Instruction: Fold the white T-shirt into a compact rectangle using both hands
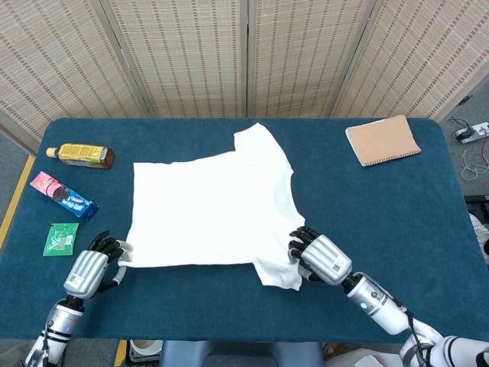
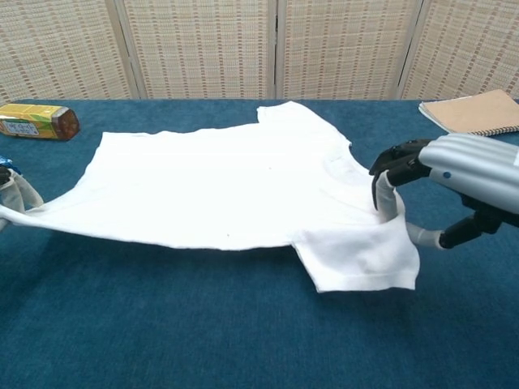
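White T-shirt [image 1: 210, 210]: soft cloth, spread mid-table on blue felt-like table [image 1: 382, 222], near edge lifted off the surface. Left hand [image 1: 93, 264] pinches its hem corner; right hand [image 1: 321, 256] pinches the shoulder by the near sleeve. Open room at the right front. Bottle [image 1: 80, 155], snack packet [image 1: 63, 196], green sachet [image 1: 60, 238] at the left edge; brown notebook [image 1: 382, 140] far right.

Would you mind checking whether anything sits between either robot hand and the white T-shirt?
Nothing visible does. The left robot hand already holds the white cotton T-shirt at its near left corner, and the right robot hand touches the shirt beside the near sleeve.
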`<act>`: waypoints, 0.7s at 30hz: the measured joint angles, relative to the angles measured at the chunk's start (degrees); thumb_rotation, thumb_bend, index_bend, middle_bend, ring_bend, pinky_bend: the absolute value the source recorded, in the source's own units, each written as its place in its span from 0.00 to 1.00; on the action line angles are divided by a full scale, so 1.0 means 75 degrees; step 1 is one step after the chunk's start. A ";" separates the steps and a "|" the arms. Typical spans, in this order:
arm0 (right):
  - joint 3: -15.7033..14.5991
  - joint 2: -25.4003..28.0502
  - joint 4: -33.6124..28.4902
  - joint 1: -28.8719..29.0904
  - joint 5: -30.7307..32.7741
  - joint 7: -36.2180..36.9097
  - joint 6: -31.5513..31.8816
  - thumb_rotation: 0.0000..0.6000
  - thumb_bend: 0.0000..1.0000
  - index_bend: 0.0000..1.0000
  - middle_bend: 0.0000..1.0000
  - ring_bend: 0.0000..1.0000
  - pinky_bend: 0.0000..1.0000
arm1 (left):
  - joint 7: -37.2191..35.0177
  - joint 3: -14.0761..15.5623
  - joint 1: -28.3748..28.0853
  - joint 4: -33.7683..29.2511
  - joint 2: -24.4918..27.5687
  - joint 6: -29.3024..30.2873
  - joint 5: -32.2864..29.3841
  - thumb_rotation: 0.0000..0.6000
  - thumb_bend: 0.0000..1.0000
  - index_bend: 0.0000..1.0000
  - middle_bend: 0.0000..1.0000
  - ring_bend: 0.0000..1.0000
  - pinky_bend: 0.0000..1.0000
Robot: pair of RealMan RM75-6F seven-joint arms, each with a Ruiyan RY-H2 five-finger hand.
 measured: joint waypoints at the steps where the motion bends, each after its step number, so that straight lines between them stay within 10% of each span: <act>1: -0.0015 0.0145 -0.0171 -0.0014 0.0005 0.0034 0.0004 1.00 0.42 0.70 0.43 0.21 0.20 | -0.0075 0.0027 0.0016 -0.0093 0.0102 0.0027 0.0033 1.00 0.51 0.70 0.35 0.24 0.08; 21: -0.1000 0.2691 -0.2736 -0.0352 -0.0673 0.1523 0.0110 1.00 0.44 0.71 0.43 0.21 0.20 | -0.0210 0.0932 0.0507 -0.1656 0.1725 0.0597 0.1067 1.00 0.51 0.70 0.35 0.24 0.08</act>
